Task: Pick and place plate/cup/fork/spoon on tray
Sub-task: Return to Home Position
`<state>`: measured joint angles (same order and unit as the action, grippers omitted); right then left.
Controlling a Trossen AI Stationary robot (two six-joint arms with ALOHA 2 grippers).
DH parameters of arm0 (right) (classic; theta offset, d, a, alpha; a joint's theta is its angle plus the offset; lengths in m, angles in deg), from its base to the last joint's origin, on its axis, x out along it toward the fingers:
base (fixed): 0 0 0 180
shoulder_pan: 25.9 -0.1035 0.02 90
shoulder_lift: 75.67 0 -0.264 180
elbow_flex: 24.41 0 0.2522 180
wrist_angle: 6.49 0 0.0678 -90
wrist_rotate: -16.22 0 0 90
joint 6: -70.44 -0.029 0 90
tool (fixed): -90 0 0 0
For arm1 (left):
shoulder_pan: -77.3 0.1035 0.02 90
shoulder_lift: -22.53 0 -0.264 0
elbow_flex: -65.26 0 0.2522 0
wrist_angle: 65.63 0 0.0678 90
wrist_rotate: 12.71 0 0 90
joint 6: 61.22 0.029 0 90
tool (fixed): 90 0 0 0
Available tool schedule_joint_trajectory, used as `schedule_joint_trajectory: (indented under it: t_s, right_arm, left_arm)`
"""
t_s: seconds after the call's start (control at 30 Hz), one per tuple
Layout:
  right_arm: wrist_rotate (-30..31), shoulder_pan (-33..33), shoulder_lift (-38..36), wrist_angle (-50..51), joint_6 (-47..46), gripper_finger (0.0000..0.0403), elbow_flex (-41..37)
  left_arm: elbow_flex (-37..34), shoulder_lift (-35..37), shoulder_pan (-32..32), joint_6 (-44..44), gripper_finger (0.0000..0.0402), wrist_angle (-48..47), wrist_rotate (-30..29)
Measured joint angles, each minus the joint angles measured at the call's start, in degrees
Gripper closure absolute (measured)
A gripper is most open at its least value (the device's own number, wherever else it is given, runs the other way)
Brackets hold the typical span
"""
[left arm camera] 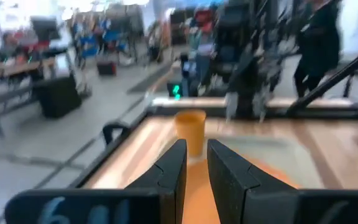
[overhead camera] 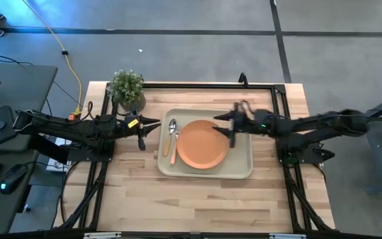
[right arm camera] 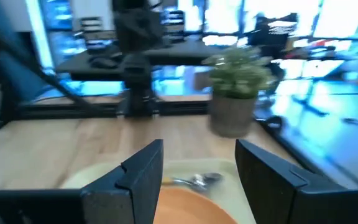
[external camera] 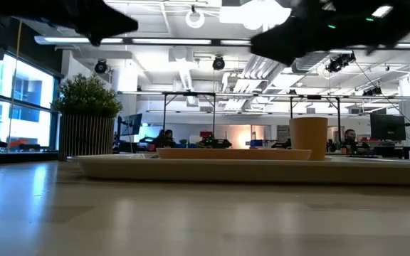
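Note:
The beige tray (overhead camera: 241,166) lies mid-table. The orange plate (overhead camera: 202,145) rests flat in it. The spoon (overhead camera: 172,126) lies on the tray left of the plate, with a slim orange handle (overhead camera: 174,154) beside it; I cannot make out fork tines. The orange cup (external camera: 309,137) stands upright on the tray and also shows in the left wrist view (left arm camera: 190,127); in the high view my right arm hides it. My right gripper (overhead camera: 229,126) is open and empty above the tray's far right part. My left gripper (overhead camera: 144,131) hovers left of the tray, empty, its fingers a narrow gap apart (left arm camera: 196,165).
A potted plant (overhead camera: 126,89) stands at the table's far left corner, close behind my left gripper. A black frame rail (overhead camera: 204,85) runs along the far edge. Bare wood (overhead camera: 197,202) lies between the tray and the near edge. A person (left arm camera: 319,43) stands beyond the table.

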<state>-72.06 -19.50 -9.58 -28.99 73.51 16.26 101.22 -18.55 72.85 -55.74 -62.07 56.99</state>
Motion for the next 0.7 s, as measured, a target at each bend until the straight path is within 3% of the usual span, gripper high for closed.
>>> schedule_joint_trajectory:
  t_s: [0.13,0.27,0.37,0.53,0.7]
  right_arm:
    - [8.04,-0.16,-11.24,0.98,-0.13,0.0211,-7.0]
    - [10.08,1.02,-22.7,11.26,-0.15,0.0211,-7.26]
    - [8.55,2.0,-30.06,19.23,0.0,0.0211,-6.48]
    - [-0.16,2.6,-39.23,26.7,3.66,0.0211,-6.42]
    - [-2.04,2.62,-45.61,31.33,3.44,0.0211,-6.42]
  left_arm:
    - [0.02,0.79,0.18,4.64,0.0349,3.97,1.98]
    - [0.02,2.39,2.02,6.63,0.0349,1.58,1.41]
    - [-0.93,3.56,3.21,5.91,0.0349,1.11,1.45]
    - [-8.13,6.47,5.98,5.65,0.0349,6.65,1.46]
    - [-11.83,12.58,8.86,4.72,0.0349,7.04,1.45]
